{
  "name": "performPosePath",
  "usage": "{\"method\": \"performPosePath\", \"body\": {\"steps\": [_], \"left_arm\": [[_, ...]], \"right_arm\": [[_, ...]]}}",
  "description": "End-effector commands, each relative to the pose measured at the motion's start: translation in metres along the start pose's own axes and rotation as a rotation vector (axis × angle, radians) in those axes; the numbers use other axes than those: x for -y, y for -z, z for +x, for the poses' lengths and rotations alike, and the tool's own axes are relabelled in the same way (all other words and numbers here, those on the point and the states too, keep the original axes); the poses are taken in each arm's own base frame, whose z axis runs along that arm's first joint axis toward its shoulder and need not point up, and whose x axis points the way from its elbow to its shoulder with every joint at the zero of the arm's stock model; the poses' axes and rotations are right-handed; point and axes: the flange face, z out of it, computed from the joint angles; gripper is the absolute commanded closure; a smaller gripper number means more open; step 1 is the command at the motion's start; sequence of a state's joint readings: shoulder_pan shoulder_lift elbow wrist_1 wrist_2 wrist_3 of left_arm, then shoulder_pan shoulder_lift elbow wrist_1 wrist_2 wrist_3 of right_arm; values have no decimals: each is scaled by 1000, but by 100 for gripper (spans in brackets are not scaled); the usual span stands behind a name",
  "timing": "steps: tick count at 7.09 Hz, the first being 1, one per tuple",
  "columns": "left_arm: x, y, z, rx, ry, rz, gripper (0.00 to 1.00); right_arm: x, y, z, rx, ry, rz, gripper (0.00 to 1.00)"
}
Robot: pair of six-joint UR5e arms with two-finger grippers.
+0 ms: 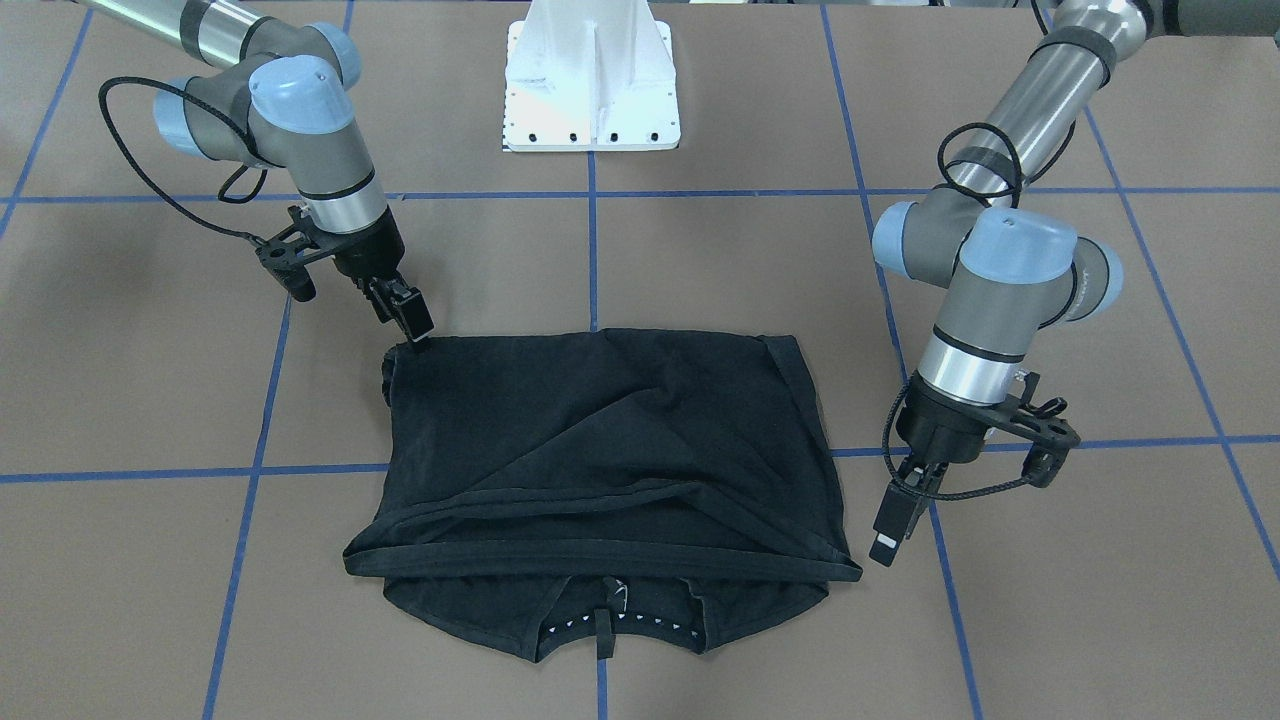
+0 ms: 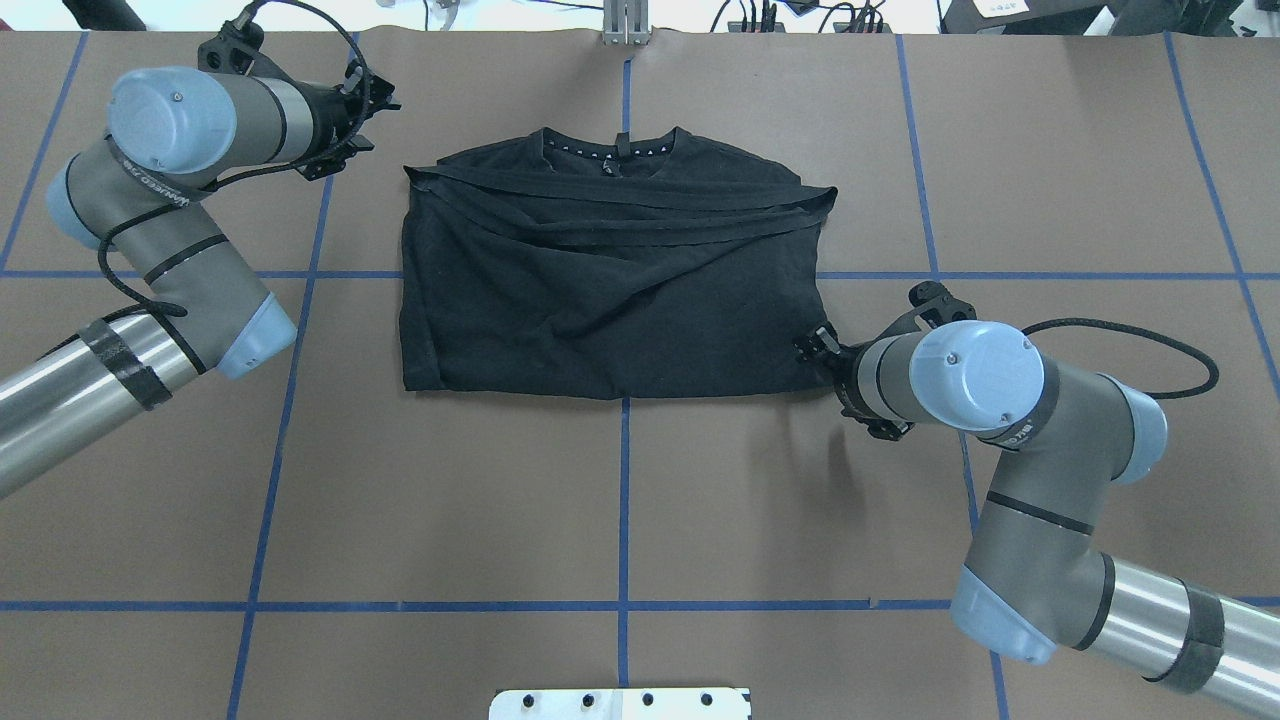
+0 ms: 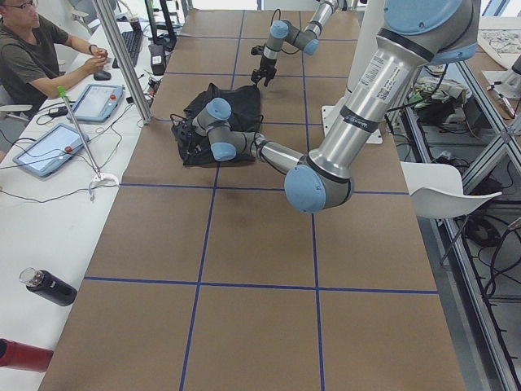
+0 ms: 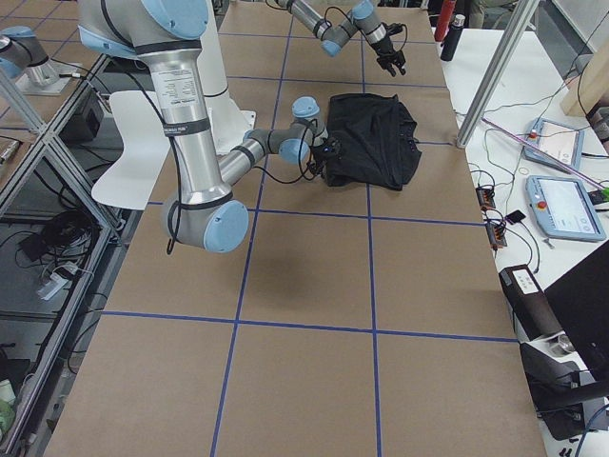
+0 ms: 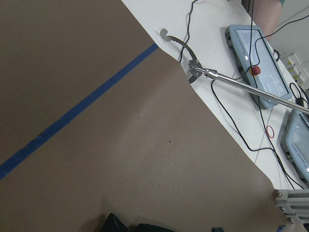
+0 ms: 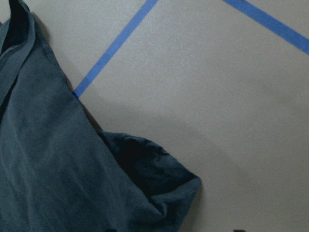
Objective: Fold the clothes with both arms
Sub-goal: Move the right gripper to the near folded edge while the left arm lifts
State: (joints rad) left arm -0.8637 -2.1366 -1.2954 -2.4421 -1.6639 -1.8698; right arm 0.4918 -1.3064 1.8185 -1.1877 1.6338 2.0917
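The black T-shirt (image 1: 600, 440) lies folded into a rectangle on the brown table, its lower half laid up over the chest so the print is hidden. The white-dotted collar (image 1: 620, 625) points away from the robot. My right gripper (image 1: 412, 325) hangs just over the shirt's near corner (image 6: 178, 188), which is rumpled and turned up; the jaws look open and empty. In the overhead view it (image 2: 812, 345) is at that same corner. My left gripper (image 1: 888, 540) hovers beside the far corner next to the collar, clear of the cloth, and looks open and empty. A sliver of shirt (image 5: 135, 226) shows in the left wrist view.
The white pedestal base (image 1: 592, 80) stands behind the shirt. Blue tape lines (image 2: 623, 500) grid the table. Beyond the far edge is a white desk with tablets (image 5: 251, 43), cables and a metal rod (image 5: 251, 84); a person (image 3: 32, 57) sits there.
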Motion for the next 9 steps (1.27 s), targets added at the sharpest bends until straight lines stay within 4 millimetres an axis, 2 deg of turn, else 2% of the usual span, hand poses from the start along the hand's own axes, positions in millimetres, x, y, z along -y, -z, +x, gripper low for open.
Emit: {"method": "performPosePath", "body": {"steps": [1, 3, 5, 6, 7, 8, 9], "left_arm": [[0, 0, -1, 2, 2, 0, 35], [2, 0, -4, 6, -2, 4, 35], [4, -2, -12, 15, -2, 6, 35], [4, -2, -13, 16, -3, 6, 35], [5, -2, -16, 21, -4, 7, 35], [6, -2, -20, 24, -2, 8, 35], [7, -3, -21, 27, -2, 9, 35]], "right_arm": [[-3, -3, 9, -7, 10, 9, 25], [-6, -6, 8, -11, 13, 8, 30], [-8, -8, 6, -14, 25, 10, 30], [-8, -9, 5, -10, 26, 19, 40], [-7, -8, 5, -9, 26, 22, 88], [-7, -8, 5, -10, 27, 20, 100], [-7, -8, 5, -9, 28, 18, 100]]}}
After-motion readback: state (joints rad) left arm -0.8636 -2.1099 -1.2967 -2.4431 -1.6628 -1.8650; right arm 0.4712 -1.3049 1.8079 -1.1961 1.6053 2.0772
